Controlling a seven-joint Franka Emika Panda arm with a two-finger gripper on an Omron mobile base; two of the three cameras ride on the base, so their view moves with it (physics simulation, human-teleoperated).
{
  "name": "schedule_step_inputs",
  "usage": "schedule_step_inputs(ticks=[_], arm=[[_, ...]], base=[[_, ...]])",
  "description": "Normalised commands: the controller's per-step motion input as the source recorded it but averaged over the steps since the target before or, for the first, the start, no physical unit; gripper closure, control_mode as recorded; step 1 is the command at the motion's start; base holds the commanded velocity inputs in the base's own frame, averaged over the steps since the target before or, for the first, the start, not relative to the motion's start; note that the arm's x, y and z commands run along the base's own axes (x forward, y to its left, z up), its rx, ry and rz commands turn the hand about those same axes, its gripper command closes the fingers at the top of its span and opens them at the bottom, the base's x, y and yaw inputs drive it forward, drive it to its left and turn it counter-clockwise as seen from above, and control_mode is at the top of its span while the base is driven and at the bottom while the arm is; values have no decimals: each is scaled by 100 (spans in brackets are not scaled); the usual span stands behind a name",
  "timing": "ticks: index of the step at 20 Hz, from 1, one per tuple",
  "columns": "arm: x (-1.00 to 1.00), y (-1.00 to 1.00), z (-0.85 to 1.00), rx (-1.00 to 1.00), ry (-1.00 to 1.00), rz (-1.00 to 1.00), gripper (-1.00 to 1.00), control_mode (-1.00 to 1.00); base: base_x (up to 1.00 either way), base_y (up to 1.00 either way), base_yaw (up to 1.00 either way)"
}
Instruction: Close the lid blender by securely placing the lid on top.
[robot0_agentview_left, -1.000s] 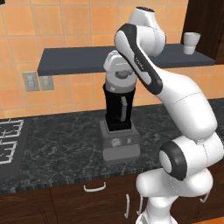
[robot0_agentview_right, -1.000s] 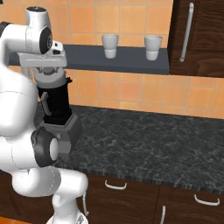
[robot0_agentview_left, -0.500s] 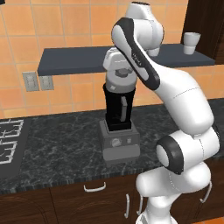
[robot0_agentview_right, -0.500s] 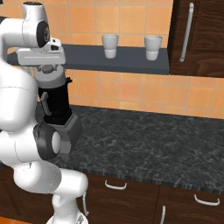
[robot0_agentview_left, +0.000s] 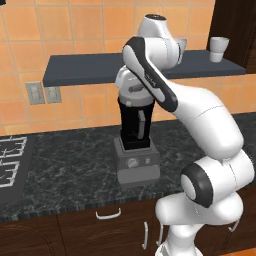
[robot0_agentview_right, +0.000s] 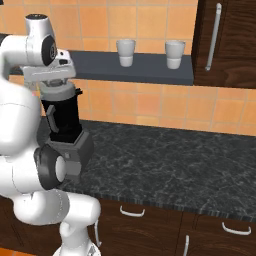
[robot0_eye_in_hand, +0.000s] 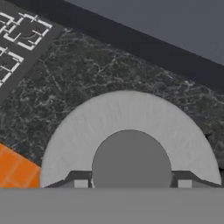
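Since the earlier frames the white arm's upper links have swung further over the jar, while the hand stays atop it. In the left base view, centre frame, the tall black jar blender on its boxy grey base (robot0_agentview_left: 136, 150) stands on the dark speckled stone counter (robot0_agentview_left: 65, 170), the hand capping its rim. In the right base view the blender (robot0_agentview_right: 62, 127) sits at left. In the hand view the round grey lid with raised central cap (robot0_eye_in_hand: 131, 131) lies low in the frame, the gripper (robot0_eye_in_hand: 132, 183) apparently clamped on that cap.
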Motion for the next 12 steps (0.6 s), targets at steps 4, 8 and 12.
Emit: schedule_step_inputs(ticks=[4, 8, 12], arm=[[0, -2, -62, 3, -30, 0, 100, -100], [-19, -2, -53, 0, -24, 0, -100, -100], [-3, 0, -1, 0, -13, 0, -100, -100]], base=[[0, 0, 0], [0, 0, 0], [0, 0, 0]])
